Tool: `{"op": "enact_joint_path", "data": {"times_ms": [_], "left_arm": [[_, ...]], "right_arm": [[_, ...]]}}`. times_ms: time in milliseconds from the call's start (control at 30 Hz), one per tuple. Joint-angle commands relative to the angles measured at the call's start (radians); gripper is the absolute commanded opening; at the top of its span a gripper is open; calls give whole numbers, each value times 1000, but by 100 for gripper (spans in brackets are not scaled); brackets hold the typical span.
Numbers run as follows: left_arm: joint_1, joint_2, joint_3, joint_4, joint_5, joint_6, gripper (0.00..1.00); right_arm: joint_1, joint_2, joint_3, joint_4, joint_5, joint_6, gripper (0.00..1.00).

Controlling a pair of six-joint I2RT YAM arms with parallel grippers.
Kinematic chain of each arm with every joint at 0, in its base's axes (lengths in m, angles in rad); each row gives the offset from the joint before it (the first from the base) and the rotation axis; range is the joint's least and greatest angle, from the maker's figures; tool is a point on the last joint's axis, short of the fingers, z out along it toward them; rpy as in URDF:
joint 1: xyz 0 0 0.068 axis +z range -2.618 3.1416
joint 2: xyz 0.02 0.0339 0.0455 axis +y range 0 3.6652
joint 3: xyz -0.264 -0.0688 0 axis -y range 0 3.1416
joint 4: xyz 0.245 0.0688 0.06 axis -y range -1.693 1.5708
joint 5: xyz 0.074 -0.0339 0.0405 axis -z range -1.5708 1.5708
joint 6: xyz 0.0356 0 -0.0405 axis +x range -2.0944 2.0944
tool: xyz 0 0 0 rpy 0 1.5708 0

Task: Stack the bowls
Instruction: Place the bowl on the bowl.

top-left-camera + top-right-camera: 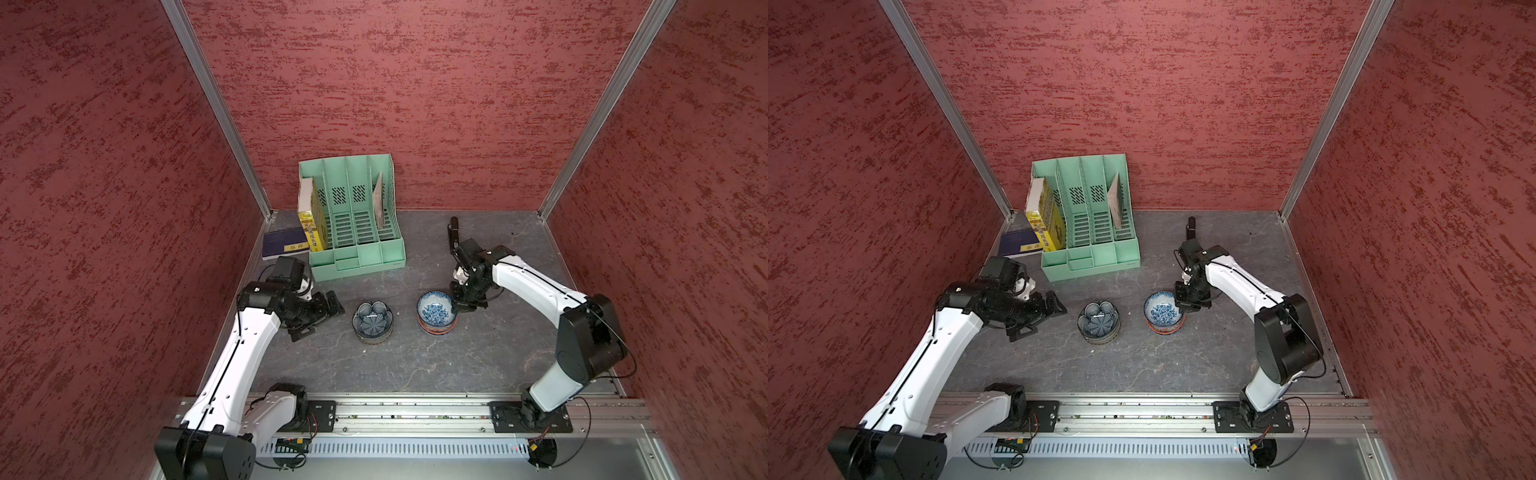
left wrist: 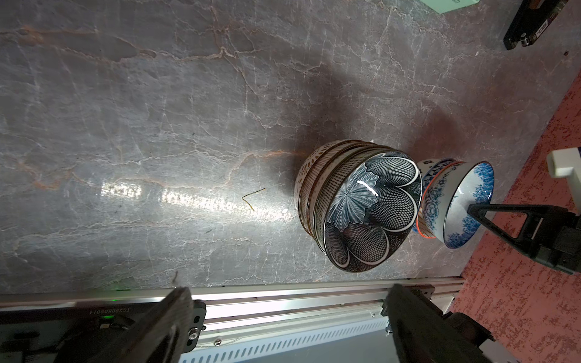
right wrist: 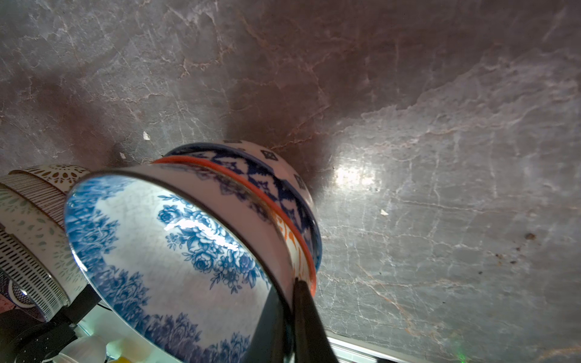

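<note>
On your tabletop (image 1: 457, 365) the green file rack (image 1: 357, 232) stands at the back. The petal bowl (image 1: 372, 322) tops one mouth-up stack, and the floral bowl (image 1: 434, 311) tops the neighbouring one. Your right end effector (image 1: 454, 309) is clamped on the floral bowl's rim; your left end effector (image 1: 321, 319) gapes wide, empty, beside the petal bowl

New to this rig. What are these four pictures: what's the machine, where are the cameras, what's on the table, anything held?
Two robot arms, left and right, on a rail, each ending in a two-fingered hand. Two pictures come from a paired camera overhead, the other two from a camera on each wrist. On the grey table stand two stacks of patterned bowls: one topped by a dark petal bowl, one by a blue-white floral bowl. Behind them is a green file rack with books. The right hand is shut on the floral bowl's rim; the left hand is open and empty, beside the petal stack.
</note>
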Motion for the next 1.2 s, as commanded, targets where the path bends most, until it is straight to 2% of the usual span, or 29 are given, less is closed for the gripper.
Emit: {"op": "enact_joint_path", "data": {"times_ms": [0,1033,1067,1167], "left_arm": [[10,-10,-9,16,12,22,100],[17,-9,-28,28,20,28,100],[17,-8,-29,28,20,28,100],[16,-6,-29,28,22,30,100]], "right_arm": [[-10,-5,-2,38,-31,-3,0],[-11,-35,-49,57,-44,-15,0],[-10,-35,-48,55,-49,-16,6],[-10,-39,-49,52,-58,-17,34]]}}
